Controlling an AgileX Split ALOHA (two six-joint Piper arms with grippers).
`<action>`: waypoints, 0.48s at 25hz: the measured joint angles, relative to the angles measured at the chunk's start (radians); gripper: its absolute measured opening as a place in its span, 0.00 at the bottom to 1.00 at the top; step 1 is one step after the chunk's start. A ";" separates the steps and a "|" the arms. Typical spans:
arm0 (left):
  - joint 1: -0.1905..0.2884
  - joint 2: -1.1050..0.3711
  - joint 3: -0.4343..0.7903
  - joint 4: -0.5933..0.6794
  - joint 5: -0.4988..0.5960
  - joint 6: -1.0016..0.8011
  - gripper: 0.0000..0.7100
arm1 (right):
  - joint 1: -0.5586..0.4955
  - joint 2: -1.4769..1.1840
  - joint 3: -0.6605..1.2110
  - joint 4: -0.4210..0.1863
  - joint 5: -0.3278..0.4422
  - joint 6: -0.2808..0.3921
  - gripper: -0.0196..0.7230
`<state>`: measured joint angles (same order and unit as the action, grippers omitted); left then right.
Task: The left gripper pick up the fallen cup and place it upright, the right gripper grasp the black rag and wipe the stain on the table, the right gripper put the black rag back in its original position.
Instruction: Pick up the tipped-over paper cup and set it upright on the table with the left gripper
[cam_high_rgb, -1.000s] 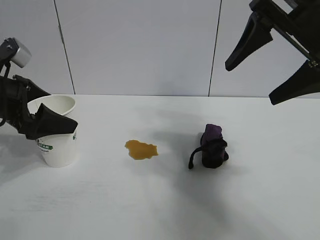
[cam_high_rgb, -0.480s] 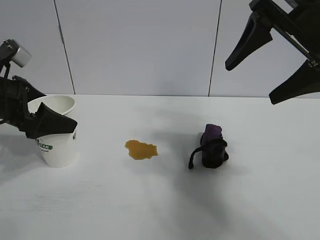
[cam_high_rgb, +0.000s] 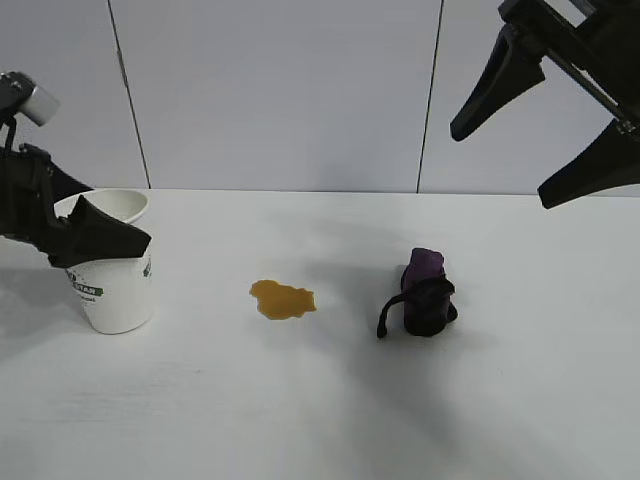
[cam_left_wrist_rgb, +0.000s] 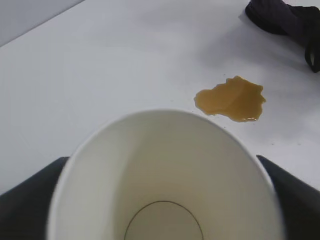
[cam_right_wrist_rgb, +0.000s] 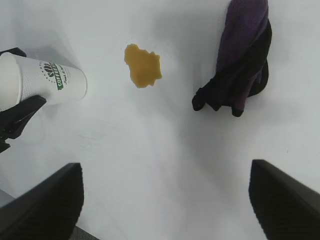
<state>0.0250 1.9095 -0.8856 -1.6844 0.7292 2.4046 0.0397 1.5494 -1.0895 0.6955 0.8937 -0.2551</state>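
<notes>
The white cup (cam_high_rgb: 115, 295) with green lettering stands upright on the table (cam_high_rgb: 300, 420) at the left. My left gripper (cam_high_rgb: 110, 215) is open, one finger on each side of the cup just under its rim; from the left wrist I look straight into the cup (cam_left_wrist_rgb: 165, 190). The amber stain (cam_high_rgb: 282, 299) lies mid-table, right of the cup. Further right sits the bunched black rag (cam_high_rgb: 425, 295), with a purple fold on top. High above the rag hangs my right gripper (cam_high_rgb: 503, 165), open and empty. The right wrist view shows the rag (cam_right_wrist_rgb: 240, 65), the stain (cam_right_wrist_rgb: 143, 66) and the cup (cam_right_wrist_rgb: 50, 82) below it.
Grey wall panels (cam_high_rgb: 280, 90) stand behind the table's far edge. Bare white tabletop runs between cup, stain and rag, and across the front.
My left gripper has slid slightly up and to the left along the cup, which stays standing and shifted a touch left. The right arm has not moved.
</notes>
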 joint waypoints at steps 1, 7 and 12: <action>0.000 -0.001 0.000 0.001 -0.001 -0.007 0.93 | 0.000 0.000 0.000 0.000 0.000 0.000 0.86; 0.000 -0.001 0.000 0.063 -0.050 -0.053 0.97 | 0.000 0.000 0.000 0.001 0.000 0.000 0.86; 0.000 -0.001 0.000 0.078 -0.014 -0.070 0.98 | 0.000 0.000 0.000 0.001 -0.004 0.000 0.86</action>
<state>0.0250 1.9086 -0.8856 -1.6066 0.7154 2.3342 0.0397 1.5494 -1.0895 0.6963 0.8895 -0.2551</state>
